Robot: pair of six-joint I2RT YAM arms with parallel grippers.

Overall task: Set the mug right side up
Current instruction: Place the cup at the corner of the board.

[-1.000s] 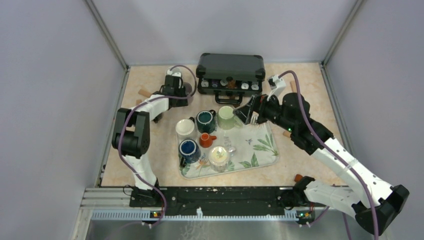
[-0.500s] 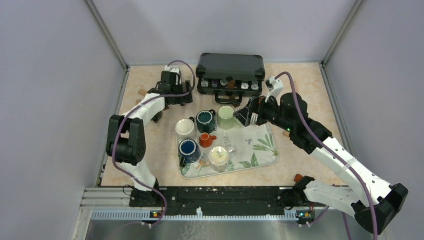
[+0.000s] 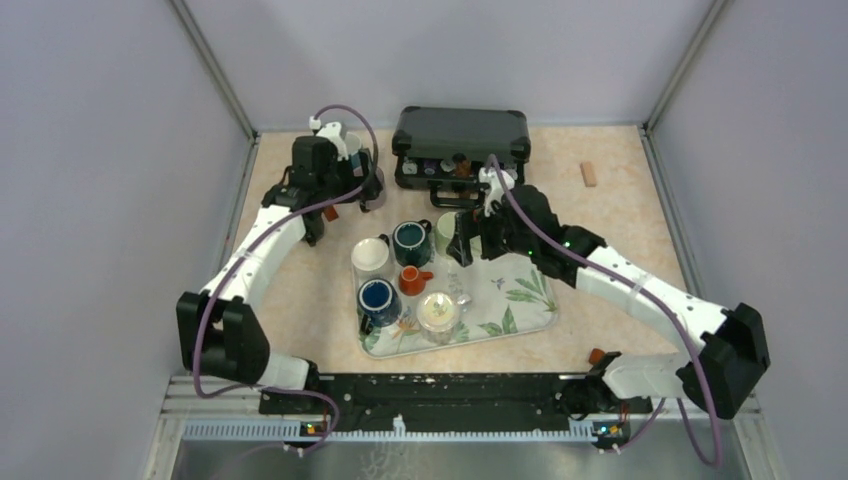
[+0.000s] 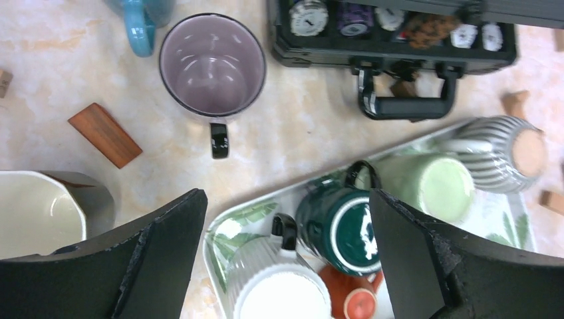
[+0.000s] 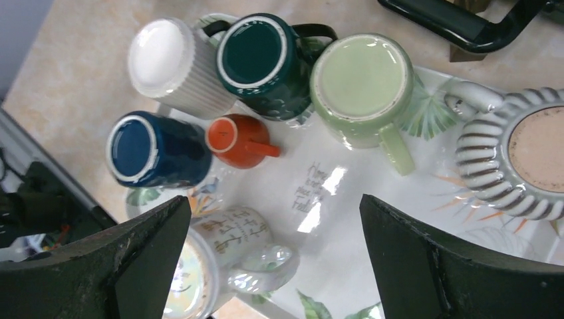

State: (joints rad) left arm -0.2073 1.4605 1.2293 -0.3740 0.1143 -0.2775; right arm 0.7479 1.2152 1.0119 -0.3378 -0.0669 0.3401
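The mug stands upright on the counter, mouth up, showing a pale lilac inside and a black handle. It sits just left of the black case and off the tray.

A second ago the left pincer was partly closed at this spot. Now its jaws are spread wide, it holds nothing, and the mug stands free beyond its fingertips. The left arm's elbow has swung down toward the near edge.

The right pincer was wide open then and is wide open now, empty. It has come down lower over the far part of the tray. That move uncovers one small wooden block at the far right of the counter.

Three mugs stand off the tray:
- the task's mug
- a light blue mug just beyond it
- a cream-lined mug to its near left

One red-brown block lies between the task's mug and the cream-lined mug.

Seven cups are on the tray. Six stand base up:
- white ribbed mug
- dark green mug
- light green mug
- navy mug
- small orange cup
- striped mug

The seventh is a glassy printed mug, and which way up it sits is unclear.
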